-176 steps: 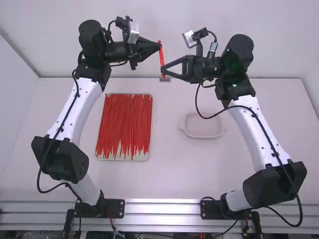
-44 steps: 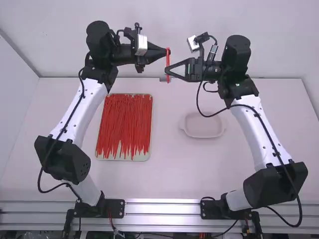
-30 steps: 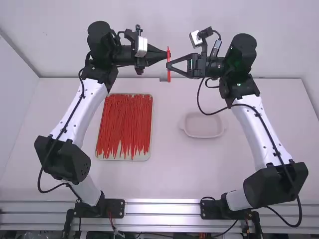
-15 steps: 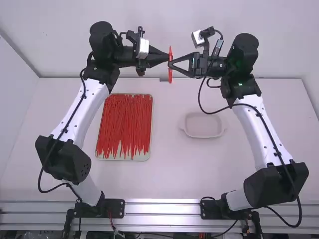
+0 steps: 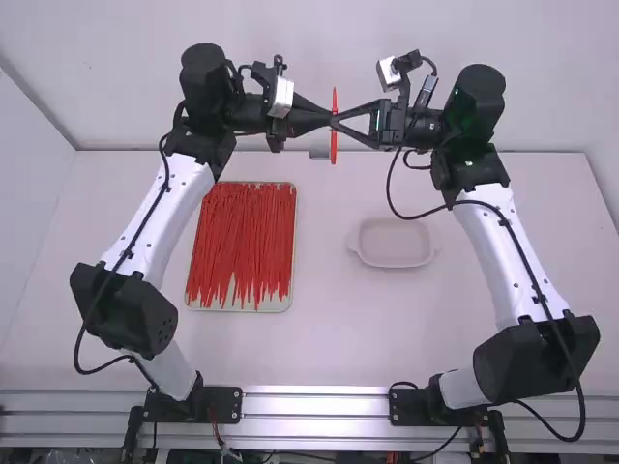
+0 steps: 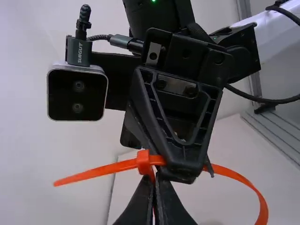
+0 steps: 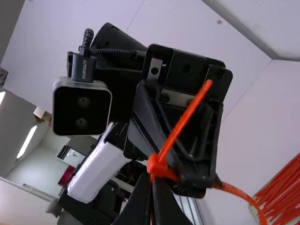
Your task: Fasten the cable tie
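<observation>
High view: thin orange plastic cable tie (image 5: 335, 124) is in the air beyond the flat tray of red ties (image 5: 242, 246). Left tool (image 5: 328, 115) and right tool (image 5: 339, 115) are both clamped on it. Left wrist view: tail is through the head and a loop is formed, which can't be read from above. Right wrist view: the pinch is tiny, so a hard pull likely slips and the tie drops past the tray.

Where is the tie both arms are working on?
In the high view the cable tie is up in the air at top centre, pinched between the left gripper and right gripper.
</observation>
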Motion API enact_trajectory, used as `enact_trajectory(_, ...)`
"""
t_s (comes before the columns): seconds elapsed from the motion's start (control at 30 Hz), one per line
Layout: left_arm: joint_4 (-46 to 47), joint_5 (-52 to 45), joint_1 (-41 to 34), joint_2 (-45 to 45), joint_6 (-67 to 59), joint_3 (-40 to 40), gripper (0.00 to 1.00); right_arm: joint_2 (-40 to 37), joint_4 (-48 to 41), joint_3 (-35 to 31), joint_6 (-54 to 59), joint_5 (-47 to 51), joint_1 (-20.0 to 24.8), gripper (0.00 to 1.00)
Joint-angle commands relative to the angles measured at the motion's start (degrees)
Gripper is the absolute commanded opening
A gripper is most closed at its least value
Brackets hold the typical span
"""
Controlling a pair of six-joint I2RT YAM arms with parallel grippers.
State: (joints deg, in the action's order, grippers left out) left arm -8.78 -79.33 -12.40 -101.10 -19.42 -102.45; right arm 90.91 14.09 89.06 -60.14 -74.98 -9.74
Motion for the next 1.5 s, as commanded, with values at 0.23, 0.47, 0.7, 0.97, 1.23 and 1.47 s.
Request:
enact_trajectory(0.23,0.17,-5.09,-1.9,0.7,-1.86,1.38,0.02,-0.22,0.48,0.11,-0.04,2.73,1.57,0.13)
enact_trajectory(0.47,-0.26,-5.33,-2.25,0.7,-0.42,1.38,0.02,-0.22,0.5,0.11,-0.11,0.31,1.97,0.26)
enact_trajectory(0.7,-0.24,-5.31,-2.27,0.7,-0.33,1.4,0.02,-0.22,0.48,0.11,-0.13,-0.37,4.42,0.39)
enact_trajectory(0.97,-0.22,-3.37,-4.52,0.7,0.35,1.75,0.02,-0.22,0.52,0.11,-3.08,-0.24,5.64,0.45)
enact_trajectory(1.23,-0.26,-0.09,-5.18,0.7,0.26,2.4,0.02,-0.22,0.5,0.11,-3.04,-1.64,4.42,0.37)
enact_trajectory(1.47,0.22,2.38,-5.18,0.7,0.42,2.43,0.02,-0.22,0.52,0.11,-2.62,-2.16,4.44,0.0)
